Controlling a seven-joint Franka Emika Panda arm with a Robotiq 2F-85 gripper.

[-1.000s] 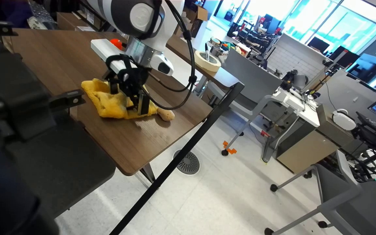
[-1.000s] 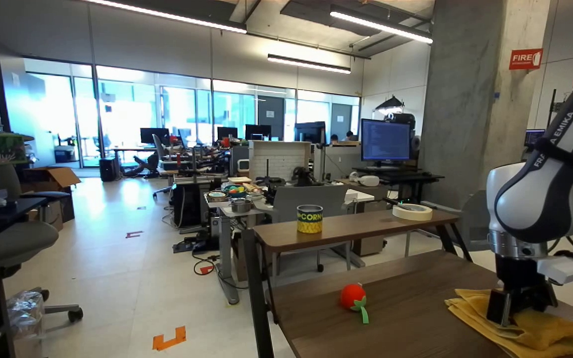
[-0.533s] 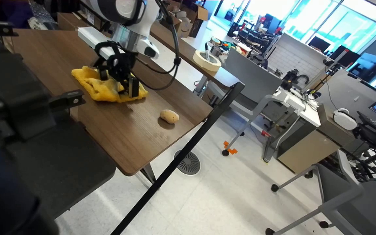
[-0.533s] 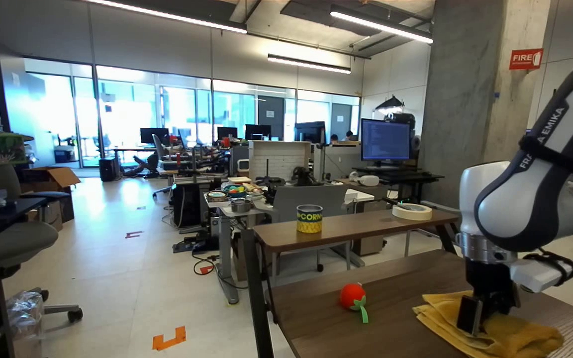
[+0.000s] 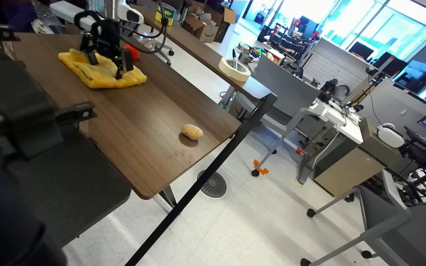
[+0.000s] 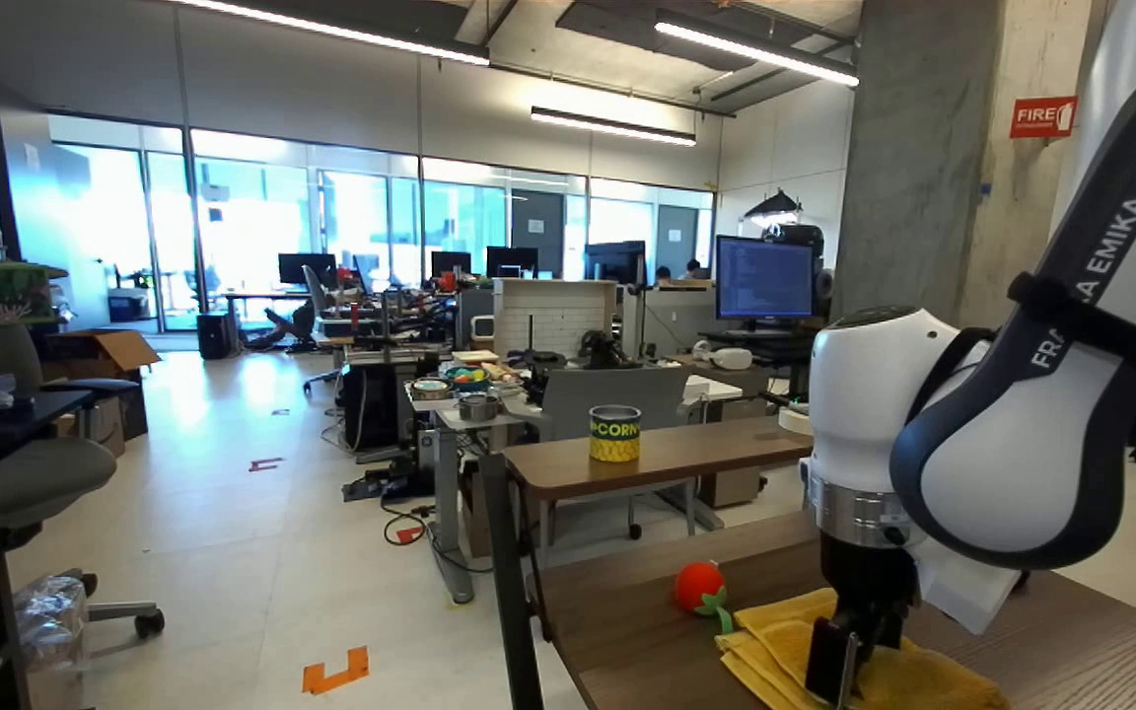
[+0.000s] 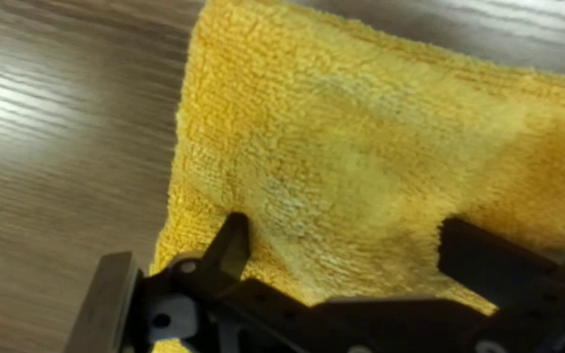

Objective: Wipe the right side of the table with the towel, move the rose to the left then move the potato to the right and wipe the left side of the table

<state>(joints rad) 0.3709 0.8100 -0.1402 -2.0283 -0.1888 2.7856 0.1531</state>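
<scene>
In an exterior view, claw (image 5: 108, 66) spread, pressed into the towel (image 5: 98, 76) on the table (image 5: 150, 118) — probably pinning it to push as a wiper; potato (image 5: 192, 132) well apart, likely out of its way. In an exterior view, rose (image 6: 700, 588) just beside the towel — contact unclear. Wrist view: towel yellow, fuzzy, patchy, dented at both fingertips (image 7: 236, 240).

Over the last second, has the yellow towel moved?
Yes. In an exterior view, the yellow towel has slid across the dark wood-grain table toward the red rose, which has stayed put; a clear gap then, hardly any now.
</scene>
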